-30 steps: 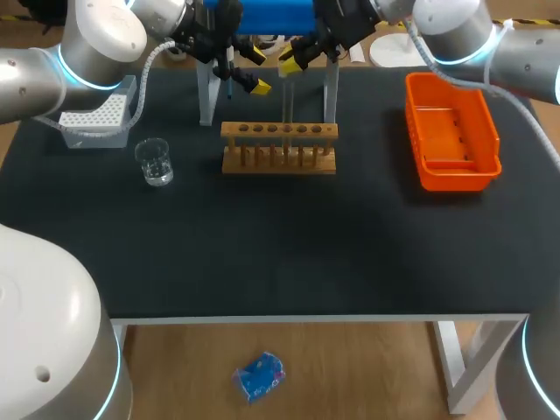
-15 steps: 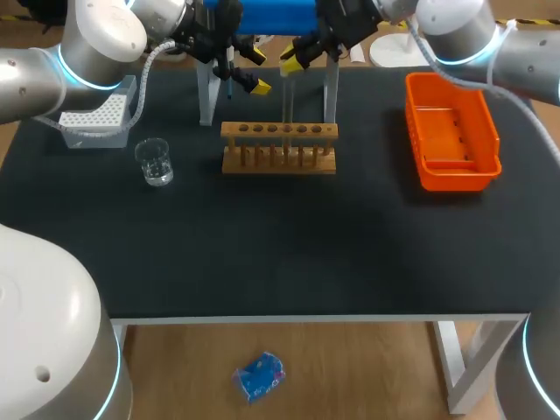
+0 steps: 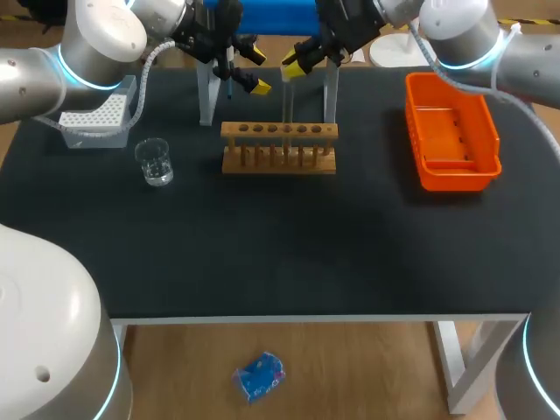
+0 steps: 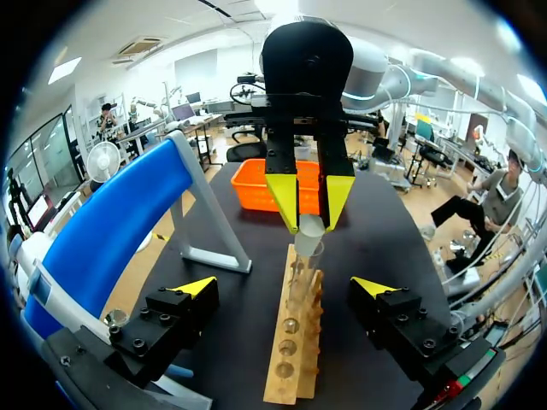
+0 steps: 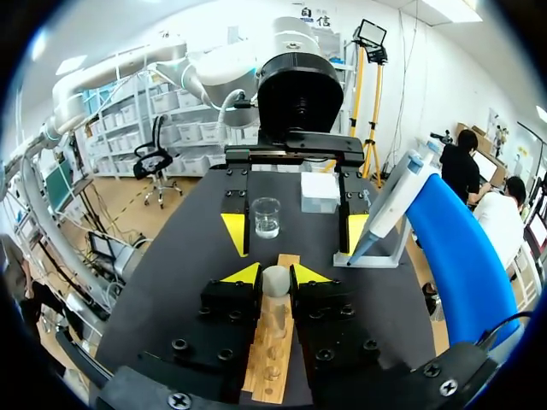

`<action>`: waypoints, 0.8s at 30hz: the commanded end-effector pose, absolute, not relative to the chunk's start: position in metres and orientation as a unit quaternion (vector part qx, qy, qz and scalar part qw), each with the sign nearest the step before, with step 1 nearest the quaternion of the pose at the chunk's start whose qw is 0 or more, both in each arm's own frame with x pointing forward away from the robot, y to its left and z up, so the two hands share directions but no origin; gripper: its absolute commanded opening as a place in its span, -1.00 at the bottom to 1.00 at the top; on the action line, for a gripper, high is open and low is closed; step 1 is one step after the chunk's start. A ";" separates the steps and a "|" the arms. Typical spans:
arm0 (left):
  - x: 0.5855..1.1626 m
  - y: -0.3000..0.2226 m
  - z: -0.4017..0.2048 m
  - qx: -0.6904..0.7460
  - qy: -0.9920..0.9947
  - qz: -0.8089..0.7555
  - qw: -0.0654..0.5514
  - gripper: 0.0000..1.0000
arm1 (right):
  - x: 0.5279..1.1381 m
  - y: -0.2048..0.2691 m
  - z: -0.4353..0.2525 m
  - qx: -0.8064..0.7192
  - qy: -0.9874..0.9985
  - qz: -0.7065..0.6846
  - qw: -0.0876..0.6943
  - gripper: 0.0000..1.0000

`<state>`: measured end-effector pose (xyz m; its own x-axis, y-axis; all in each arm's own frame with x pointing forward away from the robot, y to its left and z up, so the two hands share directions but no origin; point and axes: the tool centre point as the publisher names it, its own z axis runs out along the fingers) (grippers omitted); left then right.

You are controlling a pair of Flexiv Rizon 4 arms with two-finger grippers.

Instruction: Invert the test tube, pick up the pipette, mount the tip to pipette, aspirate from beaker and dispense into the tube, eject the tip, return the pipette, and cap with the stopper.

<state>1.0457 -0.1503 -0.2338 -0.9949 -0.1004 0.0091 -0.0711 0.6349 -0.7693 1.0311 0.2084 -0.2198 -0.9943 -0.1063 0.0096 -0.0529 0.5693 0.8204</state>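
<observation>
My right gripper is shut on a whitish stopper at the mouth of a clear test tube, which stands upright in the wooden rack. In the right wrist view the stopper sits between my yellow tips, over the rack. My left gripper stands open just to the left, facing it with nothing between its fingers. From the left wrist, the right gripper holds the stopper beyond the open left gripper. The pipette rests on the blue stand. The glass beaker stands on the left.
A white tip box sits at the back left, behind the beaker. An orange bin lies at the right of the black mat. The blue stand rises on grey legs right behind the rack.
The right gripper has shifted slightly with the stopper. The left arm has stayed still.
</observation>
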 end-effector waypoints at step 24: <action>1.047 -0.150 -0.233 -0.047 0.905 -0.423 0.014 1.00 | 1.033 0.204 -0.219 0.045 -0.886 -0.460 0.028 -1.00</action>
